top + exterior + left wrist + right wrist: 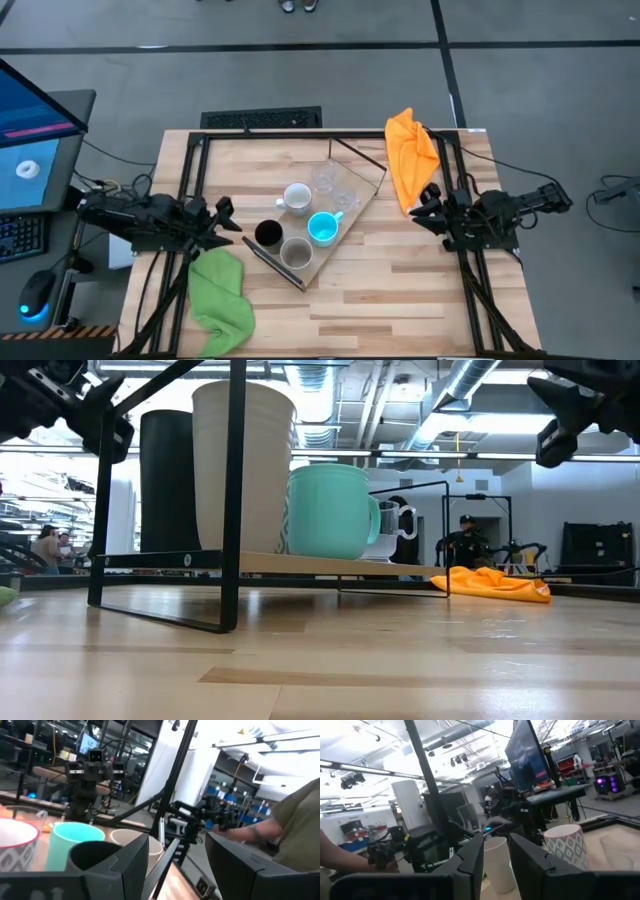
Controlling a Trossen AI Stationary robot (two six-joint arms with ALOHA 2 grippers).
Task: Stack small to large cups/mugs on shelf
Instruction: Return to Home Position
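Observation:
Six cups stand on the shelf [350,215], a light-wood board with a dark frame lying aslant mid-table. They are the white mug [297,197], two clear glasses [322,177] [346,195], the blue mug [322,229], the black cup [268,233] and the beige-grey cup [296,253]. In the low view the black cup [168,480], beige-grey cup [260,465] and blue mug [330,510] rest on the raised board. My left gripper [226,222] hovers open to the left of the shelf. My right gripper [428,204] hovers open to its right. Both are raised off the table [95,410] [560,420].
An orange cloth [412,155] lies by the table's far right edge, close to the right gripper. A green cloth [220,295] lies near-left, below the left gripper. Bare wooden tabletop [400,300] stretches across the near right. The shelf's dark legs [235,490] stand on the table.

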